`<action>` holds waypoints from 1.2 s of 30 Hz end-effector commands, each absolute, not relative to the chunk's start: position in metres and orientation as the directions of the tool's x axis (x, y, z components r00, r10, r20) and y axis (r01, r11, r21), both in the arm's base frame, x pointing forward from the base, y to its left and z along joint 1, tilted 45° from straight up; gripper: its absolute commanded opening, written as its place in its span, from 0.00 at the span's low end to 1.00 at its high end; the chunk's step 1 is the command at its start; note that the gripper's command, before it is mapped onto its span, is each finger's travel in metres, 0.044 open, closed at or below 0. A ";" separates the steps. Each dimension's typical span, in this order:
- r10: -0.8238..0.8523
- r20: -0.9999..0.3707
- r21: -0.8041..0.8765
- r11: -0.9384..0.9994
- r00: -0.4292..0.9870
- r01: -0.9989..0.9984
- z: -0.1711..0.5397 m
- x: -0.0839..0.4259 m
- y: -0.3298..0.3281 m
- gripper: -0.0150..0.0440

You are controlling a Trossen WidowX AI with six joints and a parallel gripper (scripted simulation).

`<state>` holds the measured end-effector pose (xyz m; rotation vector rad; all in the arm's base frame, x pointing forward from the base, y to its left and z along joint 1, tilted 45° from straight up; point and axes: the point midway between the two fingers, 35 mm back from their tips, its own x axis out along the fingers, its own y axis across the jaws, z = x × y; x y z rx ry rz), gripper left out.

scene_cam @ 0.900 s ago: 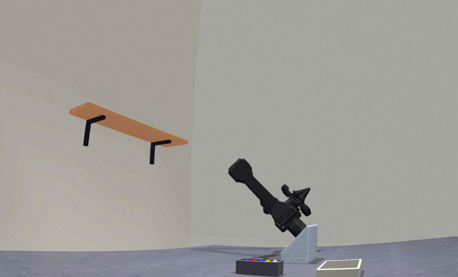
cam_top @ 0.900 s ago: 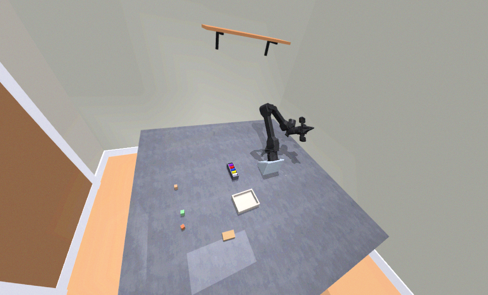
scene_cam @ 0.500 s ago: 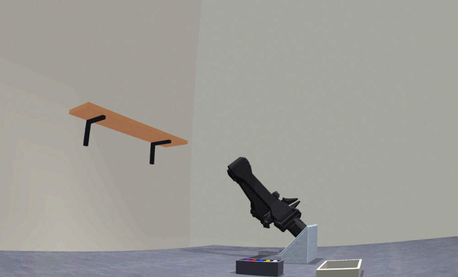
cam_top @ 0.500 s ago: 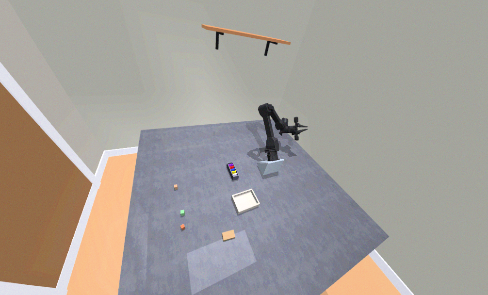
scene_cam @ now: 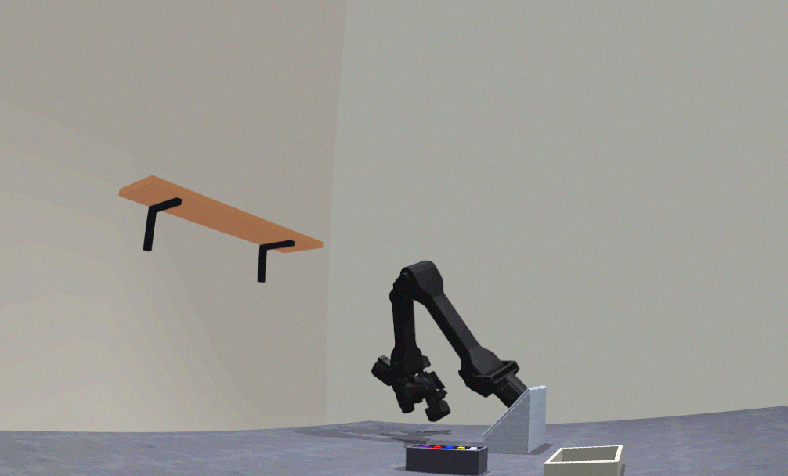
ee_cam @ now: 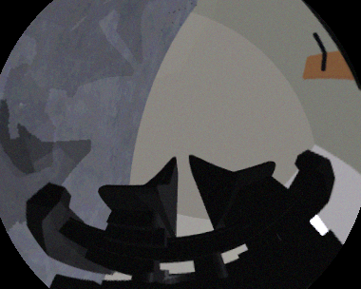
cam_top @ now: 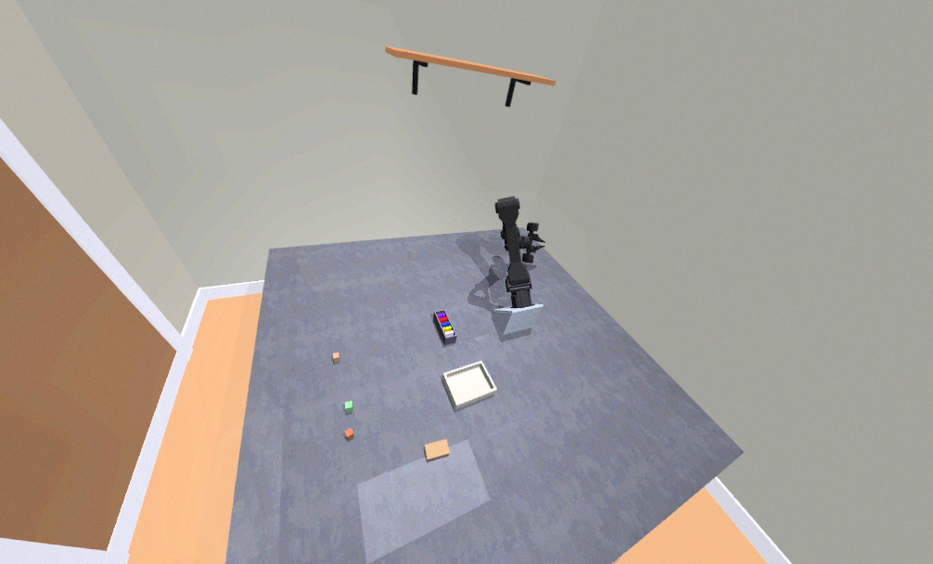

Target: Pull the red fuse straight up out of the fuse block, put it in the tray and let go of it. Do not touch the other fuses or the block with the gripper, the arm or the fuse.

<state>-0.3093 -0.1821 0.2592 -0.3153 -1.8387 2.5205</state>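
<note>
Approach step: the gripper (scene_cam: 429,402), slightly parted and empty, must descend toward the red fuse (cam_top: 444,322) at its seven o'clock.

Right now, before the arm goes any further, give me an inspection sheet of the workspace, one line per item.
Surface: grey mottled table top with a paler rectangular patch near its front edge.
Job's things: red fuse seated in the fuse block among the other coloured fuses; white tray beside the block, nothing seen inside.
Clutter: two small orange cubes, a green cube and a flat tan block.
Gripper: slightly open, holding nothing, hanging above and behind the block, touching neither.
Cables: nothing seen.
Surroundings: arm on a pale wedge base; orange wall shelf on black brackets.
</note>
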 end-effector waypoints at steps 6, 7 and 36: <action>-0.360 -0.130 -0.871 -0.403 -0.924 0.280 0.294 -0.224 -0.285 0.38; -0.410 -0.125 -0.862 -0.406 -0.904 0.304 0.297 -0.211 -0.295 0.38; -0.899 -0.437 -0.595 0.305 0.019 0.743 0.223 0.200 -0.318 0.38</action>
